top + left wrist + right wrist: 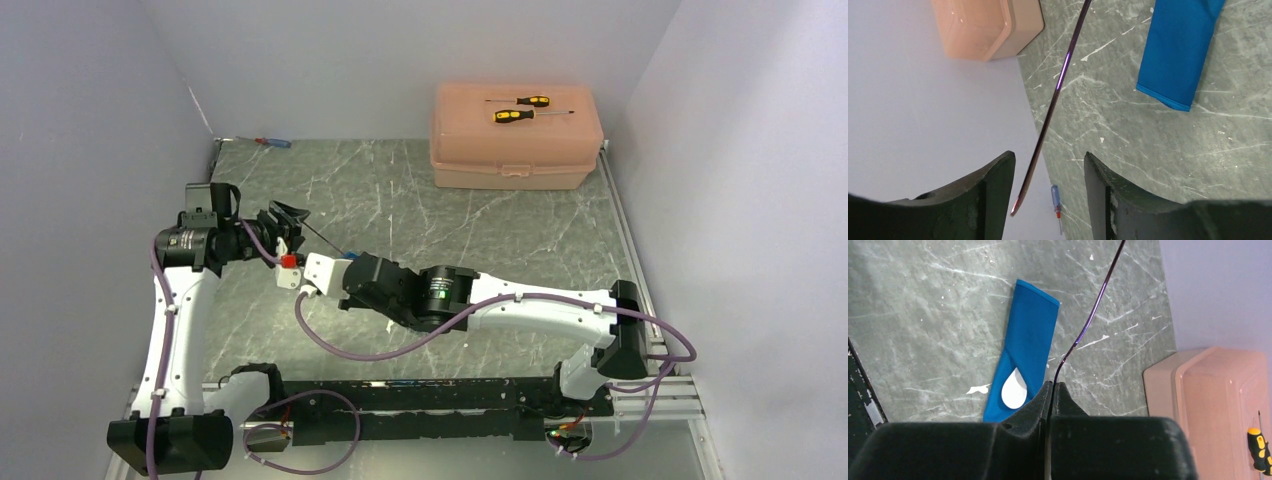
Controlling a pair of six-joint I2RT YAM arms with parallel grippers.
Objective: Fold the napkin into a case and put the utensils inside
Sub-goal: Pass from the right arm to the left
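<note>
The napkin [1029, 345] lies on the table folded into a slim blue case, with the white spoon's bowl [1014, 390] showing at its open end. My right gripper [1052, 385] is shut on the dark purple fork [1088, 320], which shows edge-on as a thin line above the table. My left gripper [1048, 157] is open, and the fork's free end [1020, 197] lies between its fingers, nearer the left one. The case also shows in the left wrist view [1178, 50]. In the top view the fork [322, 237] spans between the two grippers, and the case is mostly hidden under the right arm.
A peach plastic box [515, 135] stands at the back right with two yellow-and-black screwdrivers [520, 108] on its lid. A small blue-and-red screwdriver [272, 143] lies at the back left by the wall. Walls close in the table on three sides.
</note>
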